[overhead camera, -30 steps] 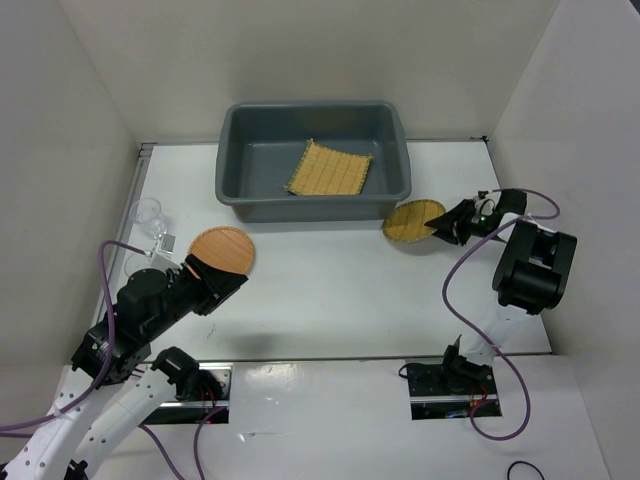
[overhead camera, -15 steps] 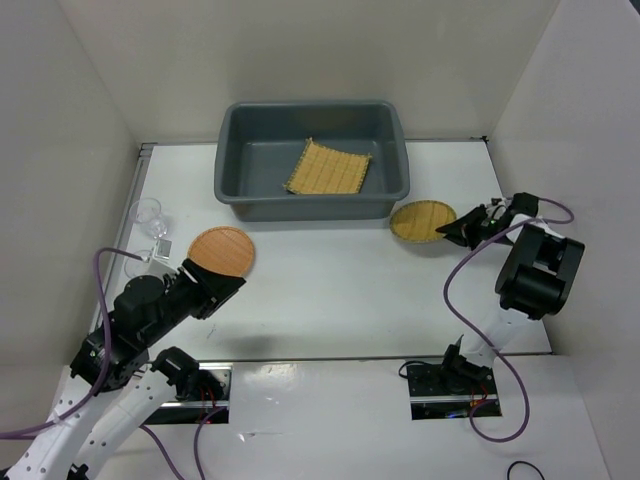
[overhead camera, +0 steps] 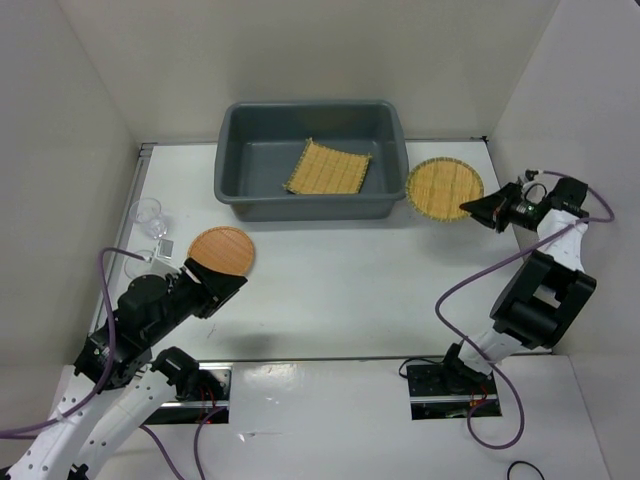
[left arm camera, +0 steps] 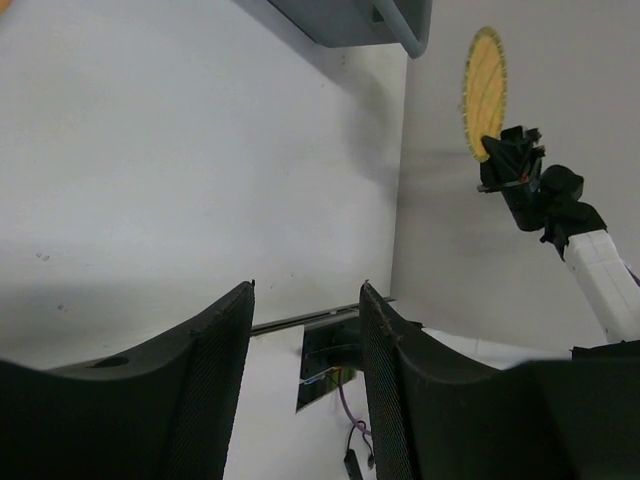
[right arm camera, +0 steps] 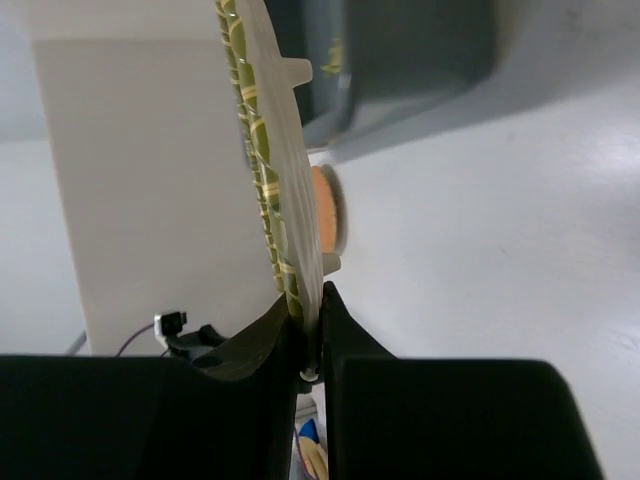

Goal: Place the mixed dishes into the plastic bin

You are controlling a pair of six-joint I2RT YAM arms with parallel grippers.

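Note:
The dark grey plastic bin (overhead camera: 313, 206) stands at the back centre with the square bamboo-slat tray (overhead camera: 329, 168) lying inside. My right gripper (overhead camera: 478, 208) is shut on the rim of the round yellow woven plate (overhead camera: 444, 188) and holds it in the air beside the bin's right end. In the right wrist view the plate (right arm camera: 270, 180) is edge-on between my fingers (right arm camera: 310, 310). The orange-brown plate (overhead camera: 221, 249) lies on the table at the left. My left gripper (overhead camera: 225, 285) is open and empty just beside it (left arm camera: 306, 290). A clear cup (overhead camera: 148, 214) stands at the far left.
White walls close in the table on the left, back and right. The bin's corner (left arm camera: 390, 20) and the lifted woven plate (left arm camera: 484, 90) show in the left wrist view. A metal strip runs along the table's near edge (overhead camera: 330, 360).
My right gripper has lifted the woven plate off the table and carried it right and back, up beside the bin's right end. The left arm has barely moved.

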